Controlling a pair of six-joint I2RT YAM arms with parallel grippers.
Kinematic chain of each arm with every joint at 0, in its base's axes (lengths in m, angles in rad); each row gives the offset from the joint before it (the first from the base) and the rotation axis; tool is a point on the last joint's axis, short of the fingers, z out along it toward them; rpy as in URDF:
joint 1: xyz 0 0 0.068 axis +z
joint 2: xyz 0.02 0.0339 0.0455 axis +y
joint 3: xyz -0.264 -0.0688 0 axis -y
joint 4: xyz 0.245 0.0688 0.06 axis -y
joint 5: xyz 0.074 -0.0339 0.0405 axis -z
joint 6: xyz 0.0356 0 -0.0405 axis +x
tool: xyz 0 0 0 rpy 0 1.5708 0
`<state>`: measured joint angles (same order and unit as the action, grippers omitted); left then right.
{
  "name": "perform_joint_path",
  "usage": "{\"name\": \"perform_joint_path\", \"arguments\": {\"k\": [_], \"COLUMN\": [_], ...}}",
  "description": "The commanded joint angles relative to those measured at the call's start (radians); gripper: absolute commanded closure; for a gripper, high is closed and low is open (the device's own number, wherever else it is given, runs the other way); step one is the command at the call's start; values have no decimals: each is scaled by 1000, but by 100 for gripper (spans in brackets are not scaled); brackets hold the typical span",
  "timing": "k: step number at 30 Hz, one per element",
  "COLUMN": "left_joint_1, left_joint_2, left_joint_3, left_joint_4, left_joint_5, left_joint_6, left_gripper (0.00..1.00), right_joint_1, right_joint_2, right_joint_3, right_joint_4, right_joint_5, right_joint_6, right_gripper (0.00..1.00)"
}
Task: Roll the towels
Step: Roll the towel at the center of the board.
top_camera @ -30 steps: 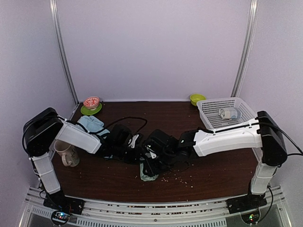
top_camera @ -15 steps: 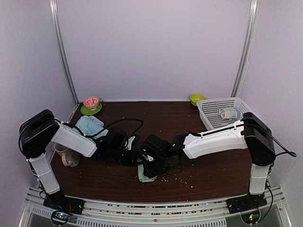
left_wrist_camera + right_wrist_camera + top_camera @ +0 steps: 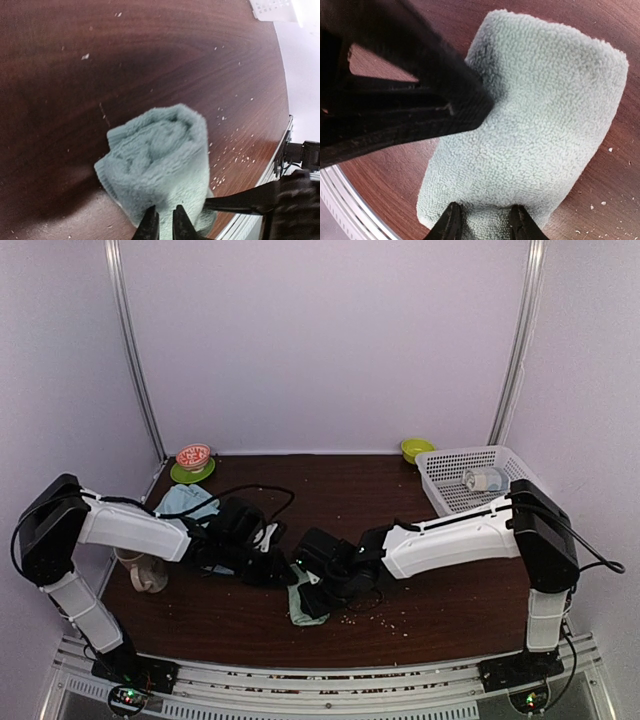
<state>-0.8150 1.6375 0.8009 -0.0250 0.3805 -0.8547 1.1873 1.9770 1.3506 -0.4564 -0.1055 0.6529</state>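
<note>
The pale sage-green towel [image 3: 303, 608] lies rolled into a short thick bundle near the table's front middle. It lies at the lower centre of the left wrist view [image 3: 160, 150] and fills the right wrist view [image 3: 545, 115]. My left gripper [image 3: 283, 568] comes in from the left, its fingertips [image 3: 162, 225] on the roll's near edge with only a sliver of gap; I cannot tell whether cloth is pinched. My right gripper [image 3: 312, 585] is shut on the roll's end [image 3: 484, 222], with cloth bunched between its fingers. The light blue towel [image 3: 185, 502] lies crumpled at the left, partly behind my left arm.
A beige mug [image 3: 140, 570] stands under my left forearm. A red bowl on a green plate [image 3: 193, 458] sits at the back left. At the back right are a green bowl [image 3: 417, 449] and a white basket [image 3: 450, 495] holding a clear jar. Crumbs dot the wood by the roll.
The left arm has drawn a little to the left and up, and the right arm lower over the roll. The right jaws have narrowed onto the towel's end. The left jaws have parted very slightly.
</note>
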Motion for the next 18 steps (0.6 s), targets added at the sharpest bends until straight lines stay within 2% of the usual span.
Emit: {"name": "perform_joint_path", "arguments": {"k": [1, 11, 14, 18], "left_joint_1": [3, 3, 7, 23], "left_joint_2": [1, 99, 154, 196], "left_joint_3": [70, 117, 111, 53], "left_joint_4": [-41, 34, 37, 89], "left_joint_5": [-16, 36, 29, 12], "left_joint_6": [26, 5, 2, -30], "left_gripper": [91, 91, 96, 100], "right_joint_1": [17, 23, 24, 22], "right_joint_2": [54, 60, 53, 5], "right_joint_3": [-7, -1, 1, -6], "right_joint_4": [-72, -69, -72, -75], "right_joint_5": [7, 2, 0, -7], "right_joint_6": [-9, -10, -13, -11], "right_gripper": [67, 67, 66, 59]}}
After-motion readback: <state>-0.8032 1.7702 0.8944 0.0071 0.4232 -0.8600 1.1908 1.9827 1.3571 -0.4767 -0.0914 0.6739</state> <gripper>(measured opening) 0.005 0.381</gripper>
